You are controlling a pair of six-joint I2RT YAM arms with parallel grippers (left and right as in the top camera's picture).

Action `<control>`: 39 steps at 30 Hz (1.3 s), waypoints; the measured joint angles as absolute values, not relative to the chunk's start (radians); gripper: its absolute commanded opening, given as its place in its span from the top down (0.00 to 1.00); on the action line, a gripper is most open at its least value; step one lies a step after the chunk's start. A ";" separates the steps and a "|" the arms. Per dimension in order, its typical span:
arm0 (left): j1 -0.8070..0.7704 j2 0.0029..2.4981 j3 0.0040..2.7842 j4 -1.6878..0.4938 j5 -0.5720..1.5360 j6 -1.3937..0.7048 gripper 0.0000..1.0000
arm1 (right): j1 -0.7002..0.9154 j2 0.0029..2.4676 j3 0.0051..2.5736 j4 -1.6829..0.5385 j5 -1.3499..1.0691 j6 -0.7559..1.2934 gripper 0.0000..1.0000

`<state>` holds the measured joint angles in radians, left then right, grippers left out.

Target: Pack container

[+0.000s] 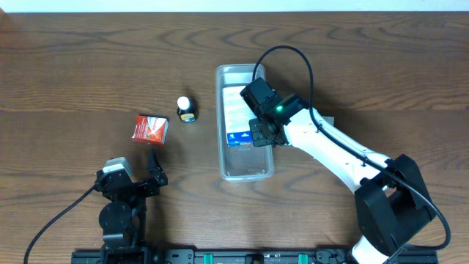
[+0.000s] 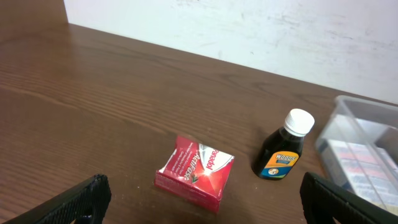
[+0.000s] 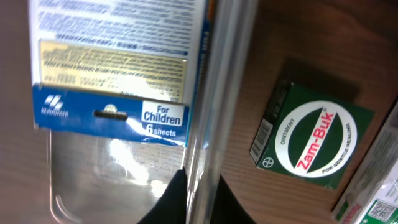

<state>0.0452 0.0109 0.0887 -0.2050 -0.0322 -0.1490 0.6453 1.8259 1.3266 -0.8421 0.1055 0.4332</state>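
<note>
Table (image 1: 73,59) first: dark wood, the whole stage. In the middle of it lies the container (image 1: 246,174), a long clear tub with its length running away from my base, and my right arm reaches over its right-hand long wall. The right gripper (image 1: 262,133) sits at that rim, about halfway along. On the wrist camera my dark fingertips (image 3: 175,198) show low in the picture with the clear wall running up from them. I honestly cannot tell whether the jaws are pinched on that wall or only poised at it. The left gripper (image 1: 155,170) is down near my base, well apart from the tub, jaws spread wide and holding nothing.

Inside the tub is a white-and-blue sheet packet (image 1: 236,117), lying flat toward the far end (the print says for children, six sheets). The near end of the tub floor is bare. Outside, to the left, is a red box (image 1: 152,128). On the right, just beyond the wall, is a green Zam-Buk box (image 3: 311,140). Smallest is a dark bottle (image 1: 186,110) with a white cap, upright between the red box and the tub.

My read on the tub: thin plastic, light and glossy, so it will likely slide on the wood if nudged and flex if squeezed hard. The best hold, I'd judge, is a pinch across the rim on a long wall, near the middle, where the edge stiffens it.
</note>
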 measured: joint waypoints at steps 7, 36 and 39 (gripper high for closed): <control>0.045 0.011 0.089 -0.205 -0.032 -0.149 0.02 | 0.645 1.826 1.327 -0.854 0.103 0.439 0.88; 0.045 0.011 0.089 -0.205 -0.032 -0.149 0.02 | 0.650 1.826 1.327 -0.866 0.064 0.748 0.91; 0.045 0.011 0.089 -0.205 -0.032 -0.149 0.02 | 0.650 1.826 1.327 -0.862 0.073 0.738 0.87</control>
<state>0.0452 0.0109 0.0887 -0.2050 -0.0322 -0.1490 0.6502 1.8259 1.3266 -0.8616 0.0727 0.7383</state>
